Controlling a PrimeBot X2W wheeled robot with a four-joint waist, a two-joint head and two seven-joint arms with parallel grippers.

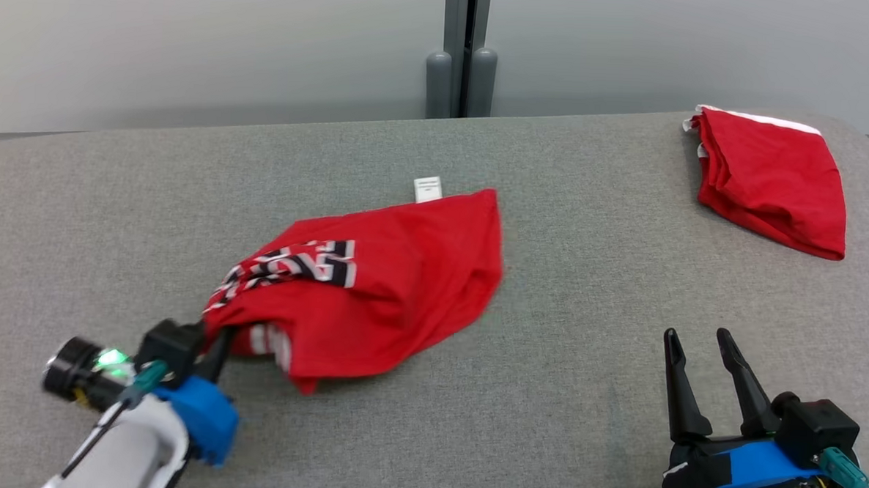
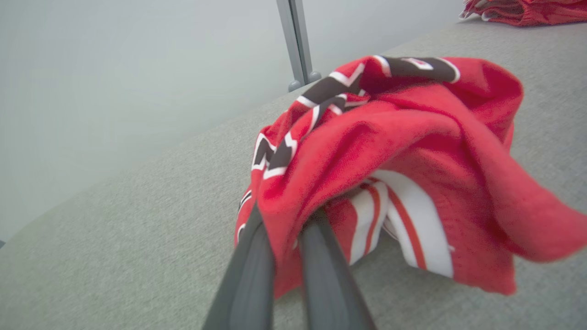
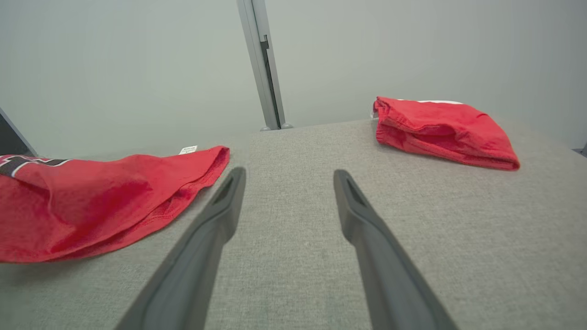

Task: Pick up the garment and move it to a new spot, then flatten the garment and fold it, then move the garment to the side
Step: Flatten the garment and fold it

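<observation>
Grips red letter-printed cloth garment point(image 1: 389, 271) with left pincer point(image 1: 217, 341), toward near-left corner of grey table point(image 1: 582, 397); holds right pincer point(image 1: 697, 336) open. Probably soft, light, droopy: best taken at hems.

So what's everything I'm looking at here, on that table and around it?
crumpled garment: one, red with black-and-white lettering, table's middle-left
label: one, white, at that garment's far edge
folded garment: one, red, table's far right
table: one, grey, fabric-covered
post: one, grey, behind the table
wall: one, pale, at the back
left gripper: one, dark fingers, shut on the crumpled garment's near end
right gripper: one, dark fingers, open, near right, holding nothing
</observation>
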